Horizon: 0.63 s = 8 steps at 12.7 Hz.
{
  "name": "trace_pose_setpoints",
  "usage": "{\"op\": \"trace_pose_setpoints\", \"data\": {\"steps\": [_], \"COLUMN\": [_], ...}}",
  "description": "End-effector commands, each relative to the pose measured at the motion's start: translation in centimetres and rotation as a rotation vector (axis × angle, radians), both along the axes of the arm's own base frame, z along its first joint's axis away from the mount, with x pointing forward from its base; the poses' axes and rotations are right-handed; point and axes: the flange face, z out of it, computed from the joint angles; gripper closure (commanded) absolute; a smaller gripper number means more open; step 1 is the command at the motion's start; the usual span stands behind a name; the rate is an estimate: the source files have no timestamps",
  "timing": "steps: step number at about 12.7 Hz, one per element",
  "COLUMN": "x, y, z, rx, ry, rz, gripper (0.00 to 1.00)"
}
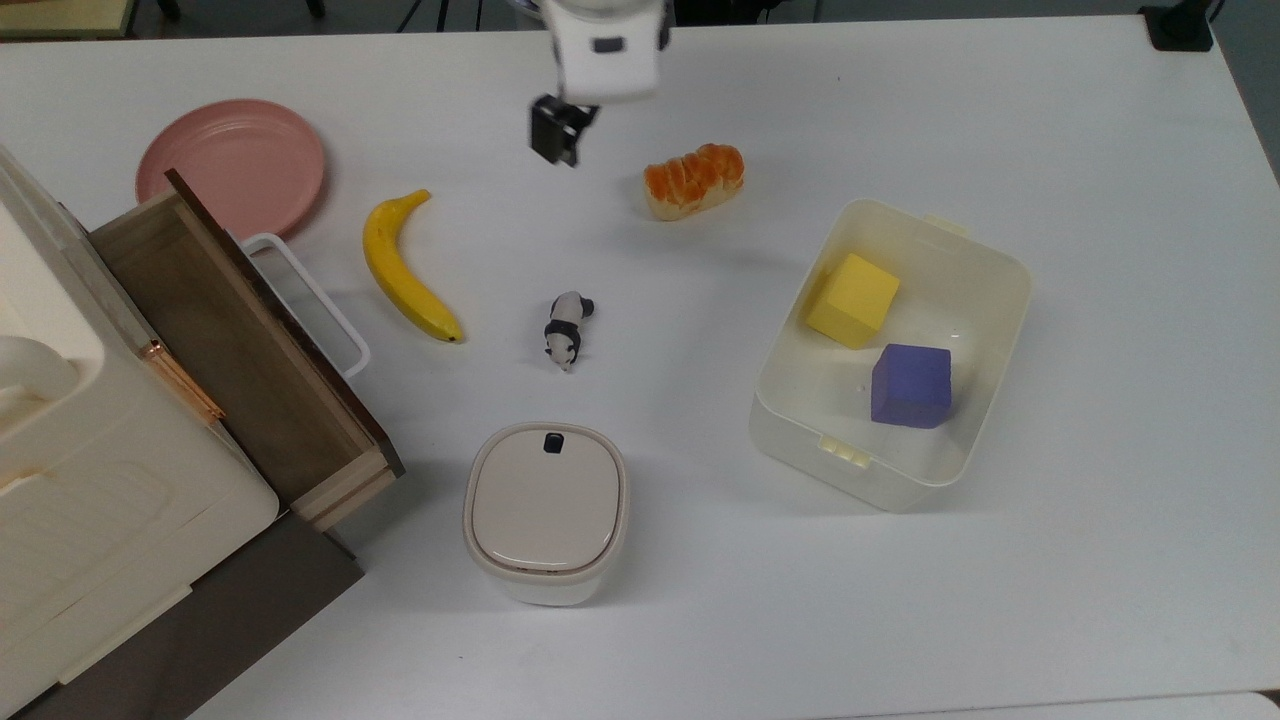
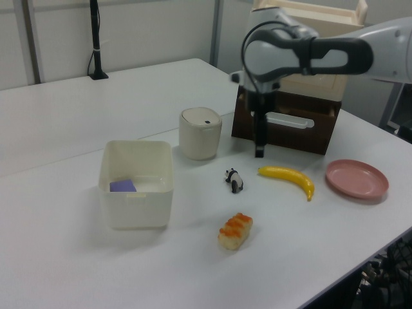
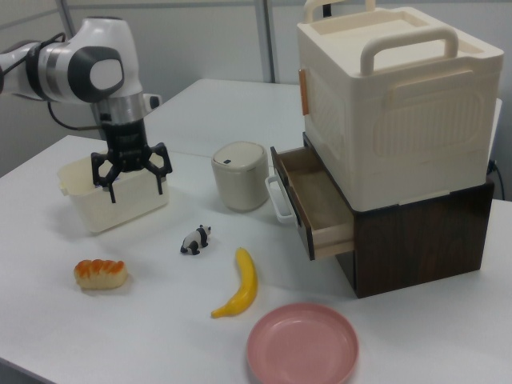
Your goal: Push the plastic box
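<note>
The plastic box (image 1: 1012, 262) is a cream translucent tub at the top view's right, holding a yellow cube (image 1: 853, 300) and a purple cube (image 1: 910, 385). In the left view the plastic box (image 2: 138, 207) stands at the left, with the purple cube (image 2: 122, 186) visible inside. My gripper (image 1: 553, 142) hangs above the table well to the top view's upper left of the box, past the bread, apart from everything. In the right view the gripper (image 3: 134, 189) is open with nothing in it, in front of the plastic box (image 3: 120, 210). The gripper (image 2: 259, 152) hovers near the banana's end in the left view.
Bread (image 1: 693, 180), a banana (image 1: 405, 270) and a panda figure (image 1: 567, 330) lie mid-table. A lidded beige container (image 1: 545, 510) stands at the front. A pink plate (image 1: 230, 165) and a cabinet with an open drawer (image 1: 230, 340) are on the top view's left.
</note>
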Motion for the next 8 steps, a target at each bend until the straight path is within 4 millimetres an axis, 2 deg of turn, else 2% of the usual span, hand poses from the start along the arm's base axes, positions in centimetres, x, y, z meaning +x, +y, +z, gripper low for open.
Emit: {"op": "trace_pose_setpoints", "data": {"steps": [1,2,6,8], "x": [-1.7,-1.6,-0.9,-0.7], "y": [-3.4,-3.5,-1.6,-0.8], "z": [3.9,4.4,5.2,6.8], "rx": [-0.002,-0.002,-0.027,-0.027], "ry": [-0.032,-0.037,-0.117,-0.150], "rz": [-0.087,-0.132,-0.490,-0.642], "gripper": [0.00,0.00,0.00,0.00]}}
